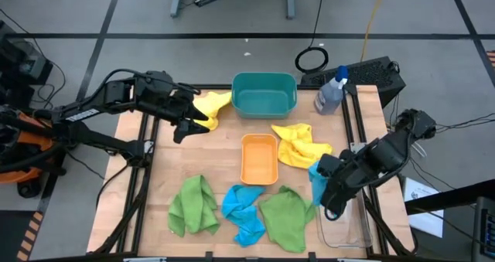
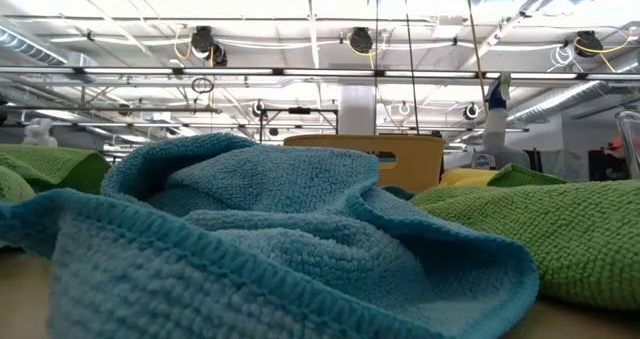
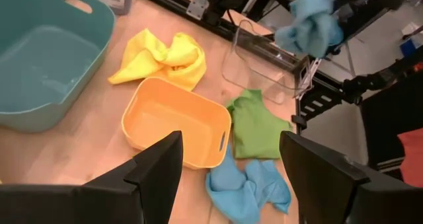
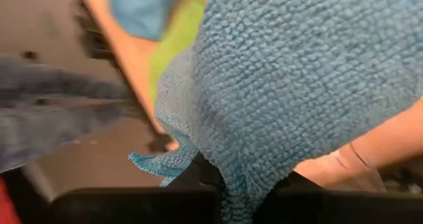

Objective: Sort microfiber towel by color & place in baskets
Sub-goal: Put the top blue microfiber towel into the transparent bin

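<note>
Holding a blue towel (image 1: 316,178), right gripper (image 1: 329,186) has fingers clamped together on it, cloth hanging above the far-left corner of the clear basket (image 1: 346,225) at the table's right edge. Left wrist view shows the same towel bunched up in the air over the clear tub. Right wrist view is mostly filled w/ blue terry draped over the dark fingers.

Left gripper (image 1: 188,123) hovers near the table's far-left, fingers apart, nothing between them, right beside a yellow towel (image 1: 210,107) that lies against the teal basket (image 1: 264,93). No fingertip touches the cloth.

Teal basket sits at far centre, nothing visible inside. Orange basket (image 1: 259,158) is mid-table, also w/ nothing in it. 2nd yellow towel (image 1: 298,144) lies just right of the orange tub, crumpled.

Near edge, left to right: green towel (image 1: 192,205), 2nd blue towel (image 1: 244,211), 2nd green towel (image 1: 286,217), the last 2 touching. Low view is blocked by that blue cloth up close, green on both sides.

Spray bottle (image 1: 331,94) stands at far right, next to the teal tub.
</note>
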`<state>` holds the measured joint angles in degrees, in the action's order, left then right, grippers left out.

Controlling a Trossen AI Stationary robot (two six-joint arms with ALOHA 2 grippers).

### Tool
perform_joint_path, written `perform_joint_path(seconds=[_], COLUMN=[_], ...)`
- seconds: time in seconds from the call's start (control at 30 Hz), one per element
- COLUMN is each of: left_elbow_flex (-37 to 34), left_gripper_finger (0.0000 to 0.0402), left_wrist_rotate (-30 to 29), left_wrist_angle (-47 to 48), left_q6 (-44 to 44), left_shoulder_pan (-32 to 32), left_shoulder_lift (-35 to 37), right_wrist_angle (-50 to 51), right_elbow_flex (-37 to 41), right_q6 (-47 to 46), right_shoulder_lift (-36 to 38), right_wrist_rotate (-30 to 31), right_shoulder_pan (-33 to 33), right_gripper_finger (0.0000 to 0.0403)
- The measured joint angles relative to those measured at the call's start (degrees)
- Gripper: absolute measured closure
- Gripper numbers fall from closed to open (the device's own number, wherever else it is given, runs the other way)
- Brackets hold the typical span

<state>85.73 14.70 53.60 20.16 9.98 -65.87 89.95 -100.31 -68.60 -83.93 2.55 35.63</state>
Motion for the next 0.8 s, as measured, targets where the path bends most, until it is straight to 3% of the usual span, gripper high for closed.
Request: perform_joint_path(seconds=[0.2,0.37,0.8], left_elbow_flex=[0.00,0.00,0.00], left_gripper_finger=[0.0143,0.0143,0.0143], left_wrist_rotate=[0.00,0.00,-1.91], left_wrist_angle=[-0.14,-0.11,-0.39], left_q6=[0.11,0.47,6.18], left_shoulder_pan=[0.00,0.00,-2.63], left_shoulder_lift=[-1.93,-3.16,-3.96], right_wrist_angle=[0.15,-1.32,-14.59], right_elbow_flex=[15.05,24.12,43.11], right_q6=[-3.78,-4.60,-4.30], right_shoulder_lift=[7.28,11.89,15.97], right_wrist_rotate=[-4.51,-4.02,-5.73], right_shoulder_pan=[1.49,3.23,8.40], right_gripper_finger=[0.0383,0.0383,0.0382])
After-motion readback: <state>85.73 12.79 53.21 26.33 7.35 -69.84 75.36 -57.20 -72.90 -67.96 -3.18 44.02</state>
